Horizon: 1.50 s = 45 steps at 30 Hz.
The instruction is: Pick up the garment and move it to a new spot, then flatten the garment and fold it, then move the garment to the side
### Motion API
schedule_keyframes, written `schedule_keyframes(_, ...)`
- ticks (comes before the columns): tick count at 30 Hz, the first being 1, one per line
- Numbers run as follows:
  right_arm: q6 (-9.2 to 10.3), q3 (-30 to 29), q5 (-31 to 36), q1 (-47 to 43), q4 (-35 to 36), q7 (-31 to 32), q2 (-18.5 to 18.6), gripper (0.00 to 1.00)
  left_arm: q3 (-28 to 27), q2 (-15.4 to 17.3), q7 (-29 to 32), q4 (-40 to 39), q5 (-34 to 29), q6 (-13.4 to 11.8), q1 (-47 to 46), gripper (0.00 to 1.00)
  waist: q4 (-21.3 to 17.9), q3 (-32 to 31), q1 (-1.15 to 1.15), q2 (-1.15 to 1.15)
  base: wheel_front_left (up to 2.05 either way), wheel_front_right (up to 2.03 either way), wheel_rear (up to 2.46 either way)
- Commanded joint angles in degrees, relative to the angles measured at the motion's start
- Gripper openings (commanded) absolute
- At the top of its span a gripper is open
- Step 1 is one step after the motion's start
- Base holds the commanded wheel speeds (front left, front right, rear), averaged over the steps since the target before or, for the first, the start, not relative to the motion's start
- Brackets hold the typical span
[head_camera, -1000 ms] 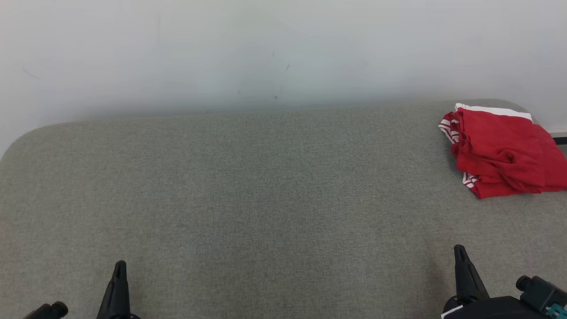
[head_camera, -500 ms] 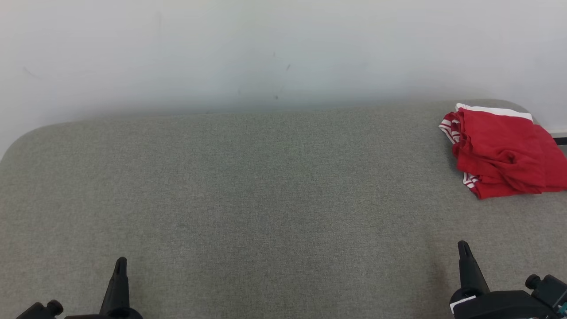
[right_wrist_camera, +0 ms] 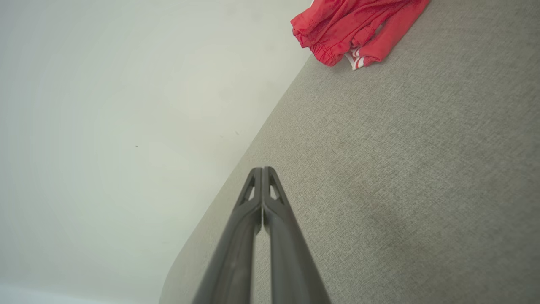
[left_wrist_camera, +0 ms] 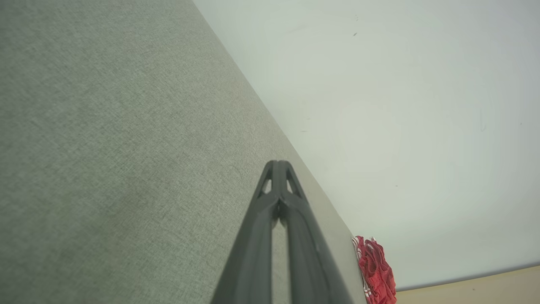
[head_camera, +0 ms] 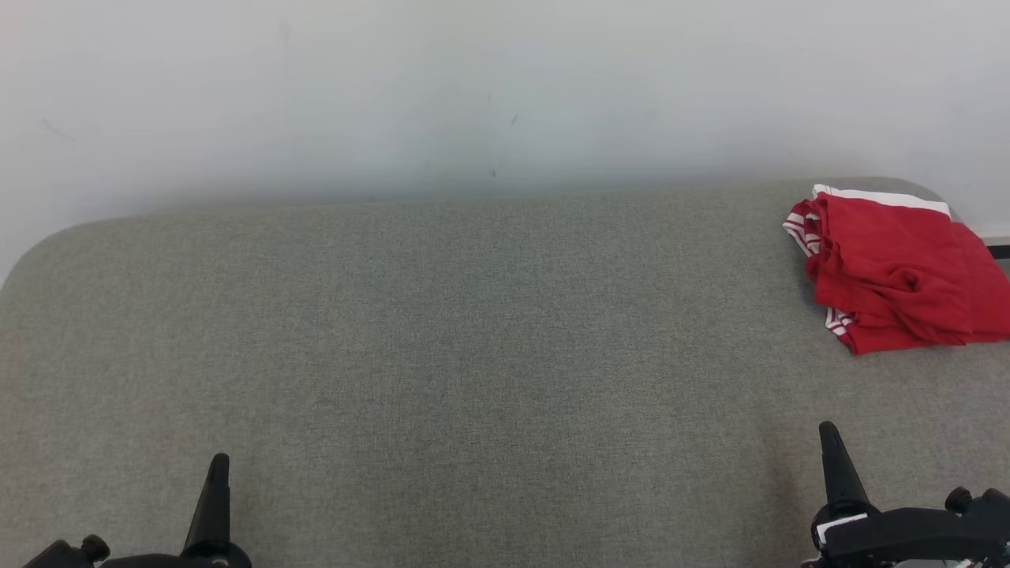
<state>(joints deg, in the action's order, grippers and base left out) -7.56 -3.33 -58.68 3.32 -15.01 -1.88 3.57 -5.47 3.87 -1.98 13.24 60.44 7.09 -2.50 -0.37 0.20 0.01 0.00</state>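
Garment (head_camera: pixel 892 268), red, bunched at pad (head_camera: pixel 473 331) corner; left gripper (head_camera: pixel 221 459), right gripper (head_camera: pixel 827 427) closed, empty; clumsy grab could push it off.

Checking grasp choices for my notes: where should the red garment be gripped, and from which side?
Probably the bunched near-left edge of the red garment, by the striped hem: folds stand up there, giving something to pinch. Come from the near side with the right gripper, closest but shut, so it must open first.

Garment (head_camera: pixel 895 272) on table's (head_camera: pixel 442 331) far-right corner.
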Motion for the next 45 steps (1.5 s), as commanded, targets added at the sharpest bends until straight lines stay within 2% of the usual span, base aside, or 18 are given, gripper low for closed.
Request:
schedule_keyframes(1, 0.07, -0.4, -1.9, 1.1, 0.7, 0.5, -0.1, 0.00, -0.3, 0.0, 0.5, -0.4, 1.8, 0.3, -1.5, 0.00, 0.0, 0.0, 0.00, 0.00, 0.00, 0.00, 0.00)
schedule_keyframes(25, 0.09, -1.7, -15.8, 2.0, 0.9, 4.0, -0.3, 0.00, -0.7, -0.4, 4.1, 0.1, 14.9, 0.4, -2.5, 0.00, 0.1, 0.0, 0.00, 0.00, 0.00, 0.00, 0.00)
schedule_keyframes(45, 0.11, -2.5, -24.8, 2.6, 1.0, 6.4, -0.5, 0.00, -0.9, -0.7, 6.4, 0.5, 23.6, 0.4, -3.3, 0.00, 0.2, 0.0, 0.00, 0.00, 0.00, 0.00, 0.00)
